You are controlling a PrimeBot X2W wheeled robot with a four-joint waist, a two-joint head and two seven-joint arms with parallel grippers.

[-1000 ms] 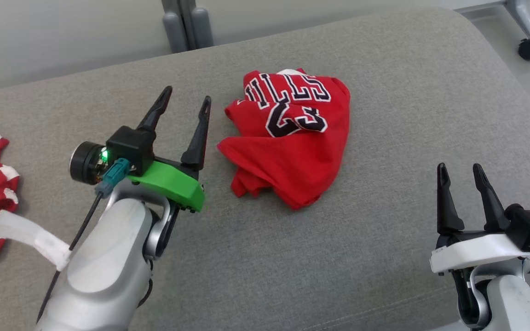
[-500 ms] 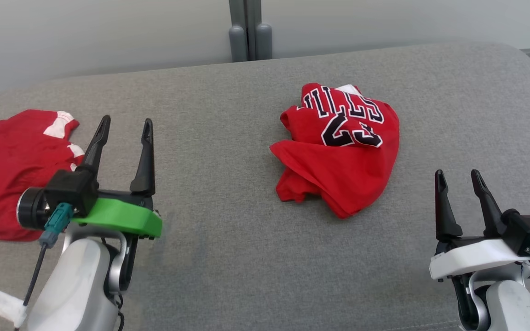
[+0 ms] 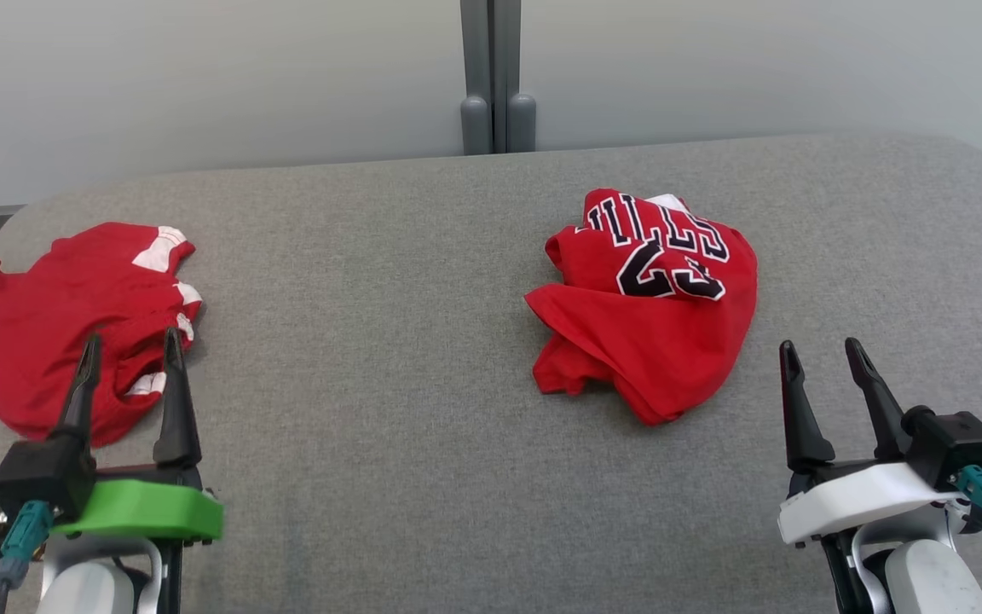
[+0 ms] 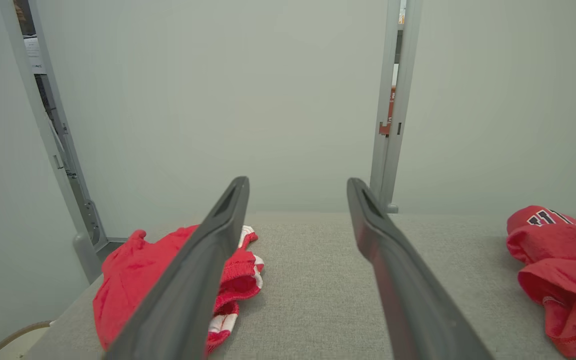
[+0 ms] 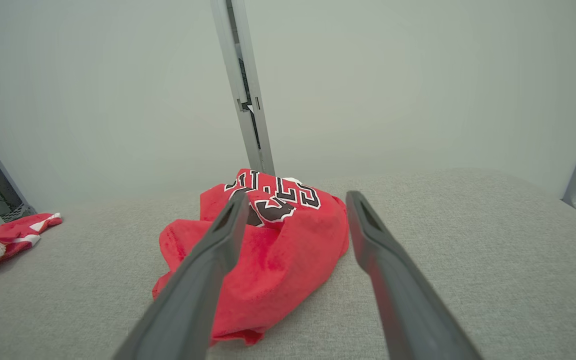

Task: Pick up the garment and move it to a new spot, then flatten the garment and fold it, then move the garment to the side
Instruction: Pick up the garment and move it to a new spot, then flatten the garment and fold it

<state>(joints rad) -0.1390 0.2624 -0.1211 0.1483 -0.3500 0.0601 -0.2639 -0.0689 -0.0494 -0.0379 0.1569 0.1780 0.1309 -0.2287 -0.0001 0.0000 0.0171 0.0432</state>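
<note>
— Item: red jersey point(image 3: 653, 315), crumpled, right of centre on grey cushion point(image 3: 389, 341). Grippers?
— Left gripper point(image 3: 130, 339), right gripper point(image 3: 821, 344): fingers spread, empty. Advise pinching a raised fold, lifting clear.

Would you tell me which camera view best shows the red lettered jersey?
The head view: the jersey lies whole and uncovered on the cushion. The right wrist view has it close, but a finger of the right end effector crosses its left part. The left wrist view catches part of it at the right edge.
</note>
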